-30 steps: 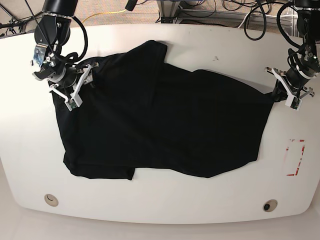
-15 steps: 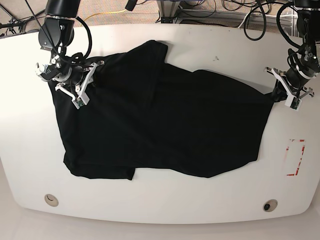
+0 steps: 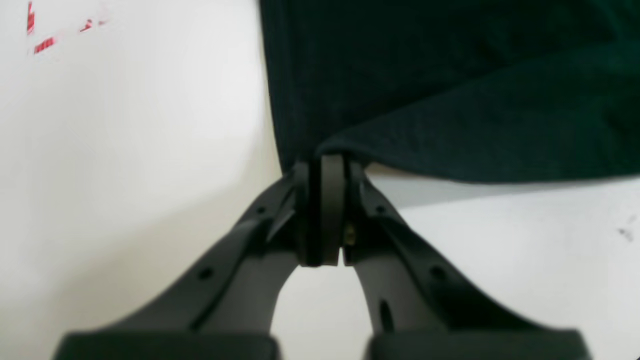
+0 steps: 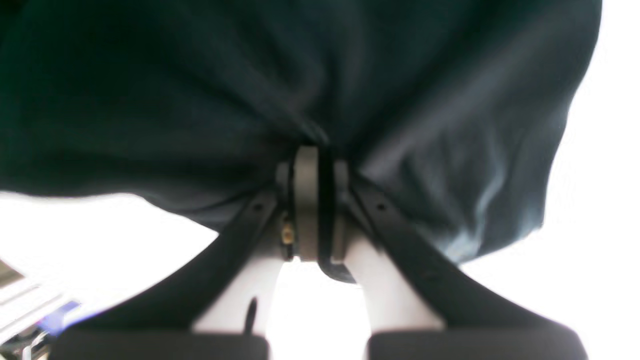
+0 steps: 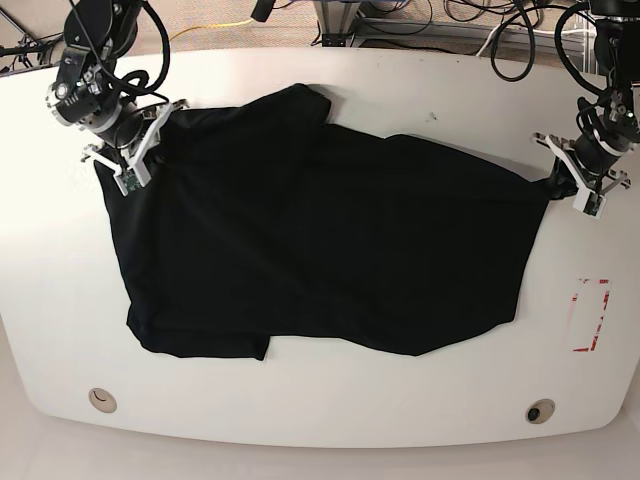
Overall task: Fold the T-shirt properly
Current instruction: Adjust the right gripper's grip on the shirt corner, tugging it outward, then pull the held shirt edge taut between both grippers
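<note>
One white worktop carries everything here, and most of its middle is covered by the T-shirt, a black cloth spread nearly flat with its plain dark side up, a sleeve or corner folded over near the front left edge in the base view. The cloth stretches between the two arms. On the base view's left, the right end effector sits at the shirt's far left corner with its jaws closed together on a gathered pinch of cloth; its wrist view shows the fabric bunching and draping down over the closed fingertips, lifted a little off the surface, though that picture is blurred. On the base view's right, the left end effector pinches the shirt's right corner just as tightly, the pads pressed together on a small fold. A red marking lies on the worktop near the right edge, apart from the cloth.
</note>
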You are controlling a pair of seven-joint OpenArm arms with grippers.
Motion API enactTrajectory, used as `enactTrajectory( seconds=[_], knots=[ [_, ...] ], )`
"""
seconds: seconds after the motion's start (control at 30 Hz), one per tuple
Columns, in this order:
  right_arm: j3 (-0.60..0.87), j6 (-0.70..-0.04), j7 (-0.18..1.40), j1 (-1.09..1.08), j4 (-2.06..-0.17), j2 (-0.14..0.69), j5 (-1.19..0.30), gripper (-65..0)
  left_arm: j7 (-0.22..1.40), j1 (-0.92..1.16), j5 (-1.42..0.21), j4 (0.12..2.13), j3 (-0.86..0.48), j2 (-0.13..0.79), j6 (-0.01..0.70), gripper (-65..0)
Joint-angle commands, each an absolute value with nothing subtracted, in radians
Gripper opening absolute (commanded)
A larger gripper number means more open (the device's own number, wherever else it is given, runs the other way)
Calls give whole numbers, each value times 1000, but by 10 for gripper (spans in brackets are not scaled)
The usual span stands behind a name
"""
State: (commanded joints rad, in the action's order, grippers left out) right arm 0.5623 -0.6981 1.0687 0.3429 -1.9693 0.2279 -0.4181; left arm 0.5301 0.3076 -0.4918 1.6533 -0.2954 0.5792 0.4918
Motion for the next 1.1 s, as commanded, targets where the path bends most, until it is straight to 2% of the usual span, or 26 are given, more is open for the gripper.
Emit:
enactTrajectory(
  seconds=[0.4,0.47,0.6,0.77,0.9,1.1],
  knots=[
    [921,-698,1148,395,-1968,120,-417,-650,538,318,-493,1652,-297,582,492,-650],
    [929,-698,1152,394,-1966,116,-409,-650,565,332,-493,1652,-300,582,495,-650],
    [928,-698,1152,392,-1965,114,-409,-650,613,338,-493,1653,-302,581,572,-650],
    [928,-698,1152,386,-1965,116,-410,-650,653,346,-493,1655,-317,579,621,-650],
    [928,-698,1152,355,-1965,122,-409,-650,653,334,-495,1667,-378,578,633,-650],
    [926,-698,1152,292,-1936,142,-409,-650,657,219,-493,1684,-374,578,631,-650]
  ],
)
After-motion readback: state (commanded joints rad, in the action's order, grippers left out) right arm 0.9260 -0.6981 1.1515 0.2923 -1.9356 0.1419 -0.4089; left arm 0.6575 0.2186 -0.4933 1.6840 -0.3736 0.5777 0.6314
